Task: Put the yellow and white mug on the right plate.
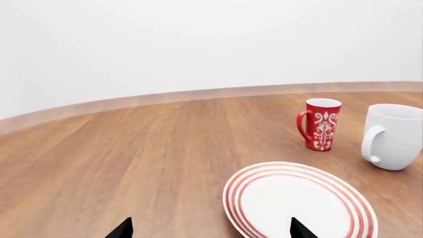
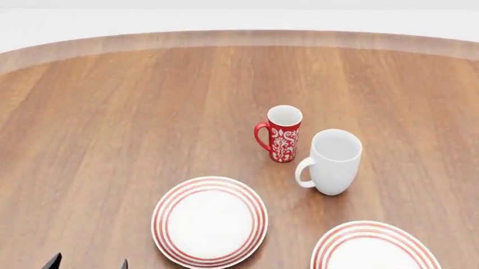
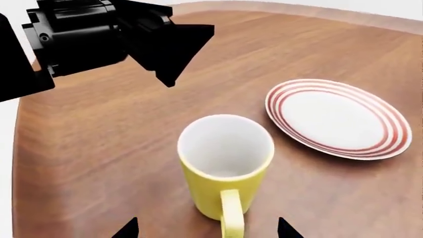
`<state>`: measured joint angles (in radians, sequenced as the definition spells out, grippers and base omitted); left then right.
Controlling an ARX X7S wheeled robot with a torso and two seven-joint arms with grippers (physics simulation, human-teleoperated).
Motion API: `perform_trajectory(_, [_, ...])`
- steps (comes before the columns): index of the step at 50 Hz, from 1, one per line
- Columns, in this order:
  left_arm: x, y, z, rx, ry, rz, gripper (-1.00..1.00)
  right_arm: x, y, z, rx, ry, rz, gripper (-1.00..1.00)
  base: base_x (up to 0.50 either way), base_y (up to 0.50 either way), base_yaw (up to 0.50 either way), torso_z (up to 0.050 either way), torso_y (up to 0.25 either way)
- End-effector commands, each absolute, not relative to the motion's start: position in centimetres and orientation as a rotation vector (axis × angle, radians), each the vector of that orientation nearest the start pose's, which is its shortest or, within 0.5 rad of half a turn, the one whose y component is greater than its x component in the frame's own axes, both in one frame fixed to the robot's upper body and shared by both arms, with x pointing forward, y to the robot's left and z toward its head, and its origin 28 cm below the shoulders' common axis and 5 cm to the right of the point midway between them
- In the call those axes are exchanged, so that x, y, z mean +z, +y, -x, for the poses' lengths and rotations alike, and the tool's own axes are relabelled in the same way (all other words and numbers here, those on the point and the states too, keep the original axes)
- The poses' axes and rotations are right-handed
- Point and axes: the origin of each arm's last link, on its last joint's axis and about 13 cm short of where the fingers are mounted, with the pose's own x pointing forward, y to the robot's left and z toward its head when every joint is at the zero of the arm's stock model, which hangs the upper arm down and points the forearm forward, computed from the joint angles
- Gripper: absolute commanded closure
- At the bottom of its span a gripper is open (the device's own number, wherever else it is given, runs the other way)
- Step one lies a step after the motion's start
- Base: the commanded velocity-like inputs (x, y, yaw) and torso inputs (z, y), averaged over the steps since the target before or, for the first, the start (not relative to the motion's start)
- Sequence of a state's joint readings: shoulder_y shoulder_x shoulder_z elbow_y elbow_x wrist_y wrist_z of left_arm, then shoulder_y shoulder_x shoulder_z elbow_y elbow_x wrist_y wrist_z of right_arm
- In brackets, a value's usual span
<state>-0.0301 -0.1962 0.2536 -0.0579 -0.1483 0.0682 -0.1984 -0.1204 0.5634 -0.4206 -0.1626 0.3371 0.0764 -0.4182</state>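
Right gripper [image 3: 206, 229] wide open, empty, straddling upright yellow and white mug [image 3: 225, 166]; handle faces gripper, off-centre closing may tip mug; left gripper [image 1: 210, 229] open, empty

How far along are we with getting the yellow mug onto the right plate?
Nothing is finished yet. The yellow and white mug stands upright on the wooden table, beside a plate but not on it. In hand: the right gripper is lined up, fingers open on either side of the mug. Left: grasp, lift, and set it on the right plate, which is bare.
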Motion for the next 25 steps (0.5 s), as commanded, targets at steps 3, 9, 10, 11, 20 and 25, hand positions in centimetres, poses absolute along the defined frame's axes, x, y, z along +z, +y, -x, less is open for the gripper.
perform_trajectory(3, [0.5, 20.5, -21.1, -0.044, -0.001, -0.050, -1.00, 0.3, -14.5, -17.0, 0.850, 0.298, 0.131, -1.00, 0.00, 0.00, 0.00, 0.000, 0.000])
perform_trajectory(9, [0.6, 20.5, -21.1, -0.043, -0.002, -0.049, -1.00, -0.1, -14.4, -17.7, 0.853, 0.314, 0.134, -1.00, 0.00, 0.00, 0.00, 0.000, 0.000])
perform_trajectory(10, [0.6, 20.5, -21.1, -0.042, -0.002, -0.049, -1.00, -0.1, -14.4, -17.8, 0.853, 0.315, 0.132, -1.00, 0.00, 0.00, 0.00, 0.000, 0.000])
perform_trajectory(11, [0.6, 20.5, -21.1, -0.041, -0.001, -0.049, -1.00, -0.1, -14.4, -17.9, 0.853, 0.318, 0.131, -1.00, 0.00, 0.00, 0.00, 0.000, 0.000])
perform_trajectory(20, [0.6, 20.7, -21.1, -0.038, 0.002, -0.044, -1.00, -0.7, -14.4, -18.8, 0.852, 0.340, 0.128, -1.00, 0.00, 0.00, 0.00, 0.000, 0.000])
perform_trajectory(25, [0.5, 20.6, -21.1, -0.040, 0.004, -0.044, -1.00, -0.9, -14.1, -19.0, 0.863, 0.350, 0.138, -1.00, 0.00, 0.00, 0.00, 0.000, 0.000])
